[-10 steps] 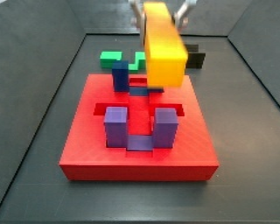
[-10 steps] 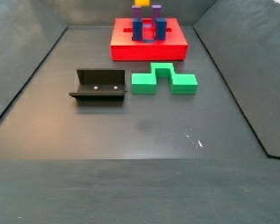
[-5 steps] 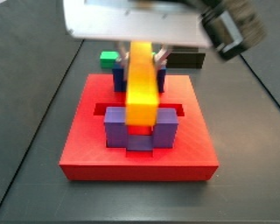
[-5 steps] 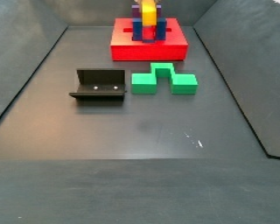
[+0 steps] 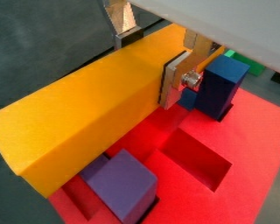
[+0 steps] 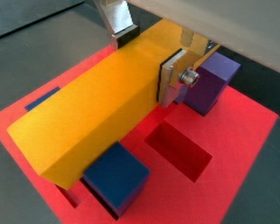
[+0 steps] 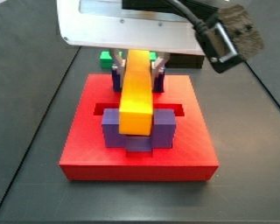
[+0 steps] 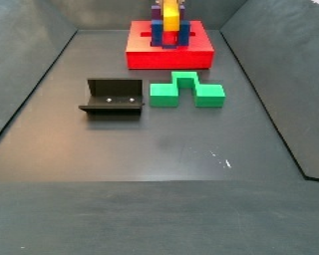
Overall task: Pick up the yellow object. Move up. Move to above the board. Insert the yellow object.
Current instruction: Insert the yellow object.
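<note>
My gripper is shut on the yellow object, a long orange-yellow bar, with one silver finger pressed on each long side. It hangs just over the red board. In a side view the yellow object lies tilted between the two purple posts, its near end about level with their tops. The wrist fills the space above it. The far side view shows the board at the back with the yellow object above it.
A blue post and a purple post stand close beside the bar, and a recessed slot lies open in the board. The green notched block and the black fixture sit on the dark floor away from the board.
The gripper has come down with the yellow object. The bar swung from high above the board to low between the purple posts.
</note>
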Tool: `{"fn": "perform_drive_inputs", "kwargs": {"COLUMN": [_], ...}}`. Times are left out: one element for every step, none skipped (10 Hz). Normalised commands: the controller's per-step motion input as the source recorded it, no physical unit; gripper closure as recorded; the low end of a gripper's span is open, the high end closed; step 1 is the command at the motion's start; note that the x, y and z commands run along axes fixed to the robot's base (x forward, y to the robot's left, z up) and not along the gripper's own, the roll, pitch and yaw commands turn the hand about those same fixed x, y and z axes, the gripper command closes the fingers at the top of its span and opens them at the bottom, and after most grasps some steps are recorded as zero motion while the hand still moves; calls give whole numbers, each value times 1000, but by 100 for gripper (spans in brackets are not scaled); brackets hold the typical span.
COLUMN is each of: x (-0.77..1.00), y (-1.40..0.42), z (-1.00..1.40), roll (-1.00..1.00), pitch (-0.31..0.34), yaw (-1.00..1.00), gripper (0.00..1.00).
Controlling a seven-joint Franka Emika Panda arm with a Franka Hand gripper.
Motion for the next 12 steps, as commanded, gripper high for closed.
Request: {"fn": "perform_drive_inputs", "kwargs": {"x": [263,189,143,86,23,17,109,117,123,117,129,134], "y": [-97,-60,-54,-31,-29,-11,0,89,97,151,0,0], "z": [-6,-103,-160,-283,-274,-269,-223,-171,-117,-94,-194,-277], "roll": [169,161,171,207,214,224,273,231,211,197,236,257], "pitch": [189,151,131,120,126,124,129,103,123,114,87,70], "yaw": [40,0,0,0,0,0,0,3,11,54,131,140], "gripper": [100,100,100,100,100,100,100,100,100,100,100,100]}}
